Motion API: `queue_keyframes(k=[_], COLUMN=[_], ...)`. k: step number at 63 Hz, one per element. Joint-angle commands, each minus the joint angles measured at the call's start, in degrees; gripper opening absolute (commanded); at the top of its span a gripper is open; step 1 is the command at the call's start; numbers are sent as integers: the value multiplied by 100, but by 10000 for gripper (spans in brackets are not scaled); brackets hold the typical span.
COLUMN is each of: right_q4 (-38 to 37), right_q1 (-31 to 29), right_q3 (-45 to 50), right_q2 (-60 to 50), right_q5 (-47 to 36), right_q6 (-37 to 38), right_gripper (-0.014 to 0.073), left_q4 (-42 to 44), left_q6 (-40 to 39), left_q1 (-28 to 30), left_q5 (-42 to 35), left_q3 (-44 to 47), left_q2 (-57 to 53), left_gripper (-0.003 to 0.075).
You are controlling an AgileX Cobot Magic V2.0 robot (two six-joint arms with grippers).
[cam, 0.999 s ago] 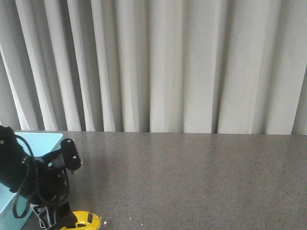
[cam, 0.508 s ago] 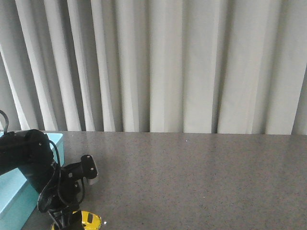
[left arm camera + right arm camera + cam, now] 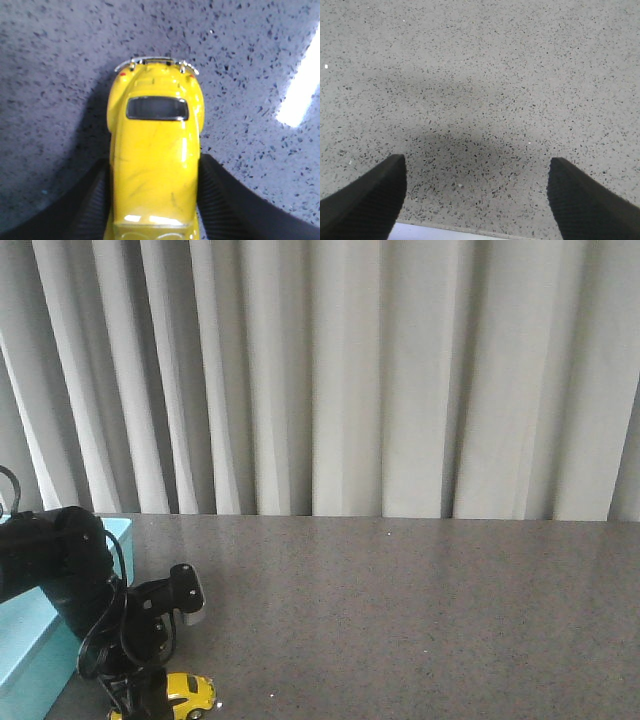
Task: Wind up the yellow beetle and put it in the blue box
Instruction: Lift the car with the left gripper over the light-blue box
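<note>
Pale grey pleated curtain (image 3: 380,380) along far side; speckled grey stone-look table (image 3: 420,610) bare to the right. Small glossy yellow beetle toy car (image 3: 155,165) at near-left table edge, just right of the large light-blue shallow box (image 3: 25,640). Left gripper (image 3: 152,200) clenched on car's flanks, black ribbed fingers (image 3: 90,205) either side. Car's long axis runs along gripper; rear window and bumper point away from wrist. Right gripper (image 3: 475,192) spread wide, grasping nothing, over bare table.

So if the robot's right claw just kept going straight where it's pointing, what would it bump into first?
Probably just the bare speckled table. The right gripper is open, nothing sits between its fingers or ahead of them in the right wrist view, though how far off the surface is stays unclear.
</note>
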Motion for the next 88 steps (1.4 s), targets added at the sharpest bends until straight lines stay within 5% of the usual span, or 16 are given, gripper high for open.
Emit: queue_keyframes(k=[1, 19, 46, 73, 88], right_q4=[-106, -106, -106, -106, -106], right_q1=[1, 1, 1, 1, 1], right_q3=[-133, -133, -133, -133, -133], right_q2=[-4, -4, -4, -4, -4], right_q5=[-291, -291, -291, -291, -285], right_q6=[-10, -10, -10, -10, -10], right_gripper=[561, 561, 561, 561, 561], left_q4=[-215, -208, 1156, 1183, 1139], left_q6=[-23, -232, -2862, -4424, -4557], left_q1=[-37, -37, 86, 1829, 2318], left_q5=[107, 512, 539, 539, 539], left_q3=[-322, -972, -2715, -2745, -2745], left_q2=[-294, -294, -468, -522, -158], left_gripper=[262, 231, 231, 231, 231])
